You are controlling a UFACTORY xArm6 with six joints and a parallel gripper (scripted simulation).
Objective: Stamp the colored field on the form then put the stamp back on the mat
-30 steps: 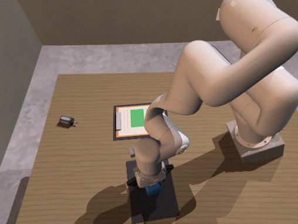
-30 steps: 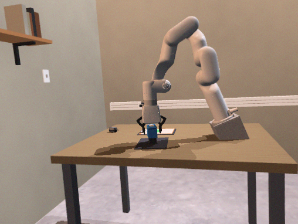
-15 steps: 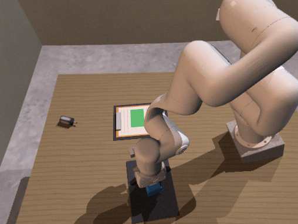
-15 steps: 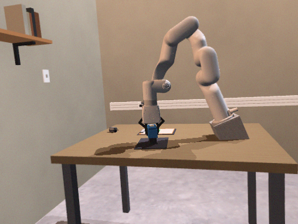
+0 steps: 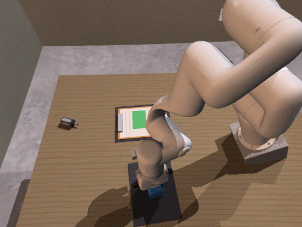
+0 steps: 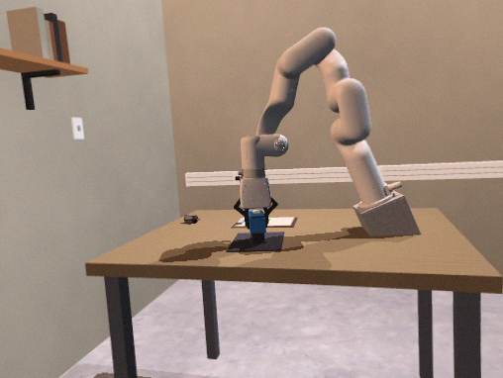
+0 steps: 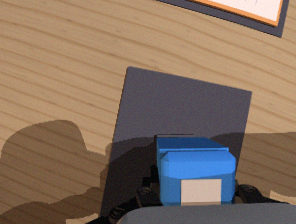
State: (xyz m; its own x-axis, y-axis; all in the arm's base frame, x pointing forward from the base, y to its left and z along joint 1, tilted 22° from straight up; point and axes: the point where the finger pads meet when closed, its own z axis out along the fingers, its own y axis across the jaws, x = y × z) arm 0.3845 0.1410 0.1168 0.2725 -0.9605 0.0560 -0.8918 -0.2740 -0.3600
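Note:
The blue stamp (image 5: 156, 191) stands upright on the dark mat (image 5: 154, 196) near the table's front. My gripper (image 6: 255, 218) reaches straight down over the mat and is shut on the stamp (image 6: 256, 221), one finger on each side. In the wrist view the stamp (image 7: 196, 170) fills the lower middle, with its pale label on top and the mat (image 7: 182, 130) beneath it. The form (image 5: 134, 122) sits on a clipboard behind the mat, with a green field (image 5: 138, 119) near its middle. The arm hides the form's right edge.
A small dark object (image 5: 68, 121) lies on the table at the far left. The arm's base (image 5: 258, 145) stands on a grey block at the right. A shelf (image 6: 35, 61) with books hangs on the left wall.

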